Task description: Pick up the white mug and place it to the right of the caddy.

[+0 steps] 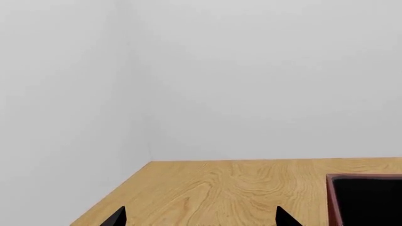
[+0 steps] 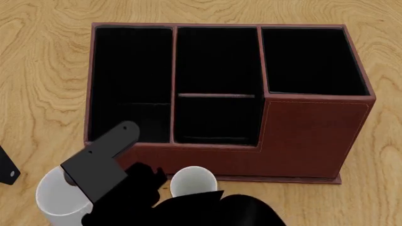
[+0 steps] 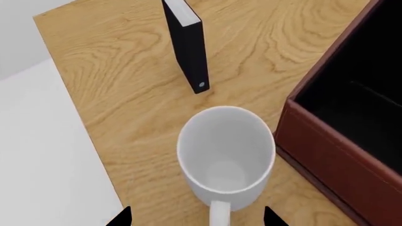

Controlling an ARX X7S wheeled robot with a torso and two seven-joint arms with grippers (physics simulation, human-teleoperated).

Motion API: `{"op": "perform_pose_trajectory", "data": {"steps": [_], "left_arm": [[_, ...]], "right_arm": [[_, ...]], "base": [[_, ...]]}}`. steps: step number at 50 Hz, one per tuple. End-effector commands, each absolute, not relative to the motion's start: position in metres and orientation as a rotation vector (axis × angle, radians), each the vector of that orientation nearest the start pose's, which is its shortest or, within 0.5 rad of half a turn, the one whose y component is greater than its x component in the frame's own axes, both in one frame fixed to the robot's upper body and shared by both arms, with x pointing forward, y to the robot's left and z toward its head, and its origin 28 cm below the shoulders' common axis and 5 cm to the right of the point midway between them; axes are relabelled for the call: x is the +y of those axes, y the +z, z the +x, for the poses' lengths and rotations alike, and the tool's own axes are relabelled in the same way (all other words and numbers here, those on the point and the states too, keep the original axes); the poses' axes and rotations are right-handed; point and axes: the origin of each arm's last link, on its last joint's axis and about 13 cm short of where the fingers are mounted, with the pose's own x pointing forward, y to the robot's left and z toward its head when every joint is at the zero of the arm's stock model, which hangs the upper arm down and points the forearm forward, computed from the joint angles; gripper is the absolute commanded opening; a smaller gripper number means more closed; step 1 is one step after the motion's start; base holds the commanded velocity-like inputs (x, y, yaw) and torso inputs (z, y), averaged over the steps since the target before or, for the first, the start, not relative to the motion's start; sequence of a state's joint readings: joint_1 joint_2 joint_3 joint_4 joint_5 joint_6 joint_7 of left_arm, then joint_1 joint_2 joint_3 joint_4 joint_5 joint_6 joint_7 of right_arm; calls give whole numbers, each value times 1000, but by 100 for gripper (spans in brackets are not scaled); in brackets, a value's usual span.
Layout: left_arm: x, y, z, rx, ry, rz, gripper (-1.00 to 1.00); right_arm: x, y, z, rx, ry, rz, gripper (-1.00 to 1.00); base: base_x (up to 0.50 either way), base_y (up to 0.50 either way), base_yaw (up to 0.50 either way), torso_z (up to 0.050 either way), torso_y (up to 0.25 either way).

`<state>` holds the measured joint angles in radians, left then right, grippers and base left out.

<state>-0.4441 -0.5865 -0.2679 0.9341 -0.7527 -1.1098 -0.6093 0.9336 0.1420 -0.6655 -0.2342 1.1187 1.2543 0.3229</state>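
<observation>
right fingers (image 3: 196, 217) wide, straddling upright white mug (image 3: 226, 150), handle toward the wrist camera

white mug (image 3: 226, 153) upright, beside caddy (image 3: 342, 141)

No legible text or markings.

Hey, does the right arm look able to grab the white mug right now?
Probably yes. In the right wrist view the white mug stands upright just ahead of the open right gripper, its handle facing the jaws, with nothing between; the caddy is close beside it.
</observation>
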Motion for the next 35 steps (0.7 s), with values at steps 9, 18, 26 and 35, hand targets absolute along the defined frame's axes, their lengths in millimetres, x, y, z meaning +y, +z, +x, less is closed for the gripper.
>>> {"op": "perform_pose_trajectory", "data": {"steps": [9, 18, 26, 35], "left_arm": [[279, 230, 191, -281, 321, 165, 100], [280, 231, 191, -281, 322, 166, 100], [280, 230, 192, -278, 323, 166, 100], [279, 230, 193, -278, 318, 165, 100]], "right_arm": [[10, 174, 267, 487, 902, -231, 100], [11, 168, 273, 503, 894, -255, 100], [13, 164, 276, 520, 896, -264, 100], [14, 158, 279, 537, 893, -282, 100]], "base": [[0, 0, 0, 0, 0], [0, 0, 0, 0, 0], [0, 0, 0, 0, 0], [0, 0, 0, 0, 0]]}}
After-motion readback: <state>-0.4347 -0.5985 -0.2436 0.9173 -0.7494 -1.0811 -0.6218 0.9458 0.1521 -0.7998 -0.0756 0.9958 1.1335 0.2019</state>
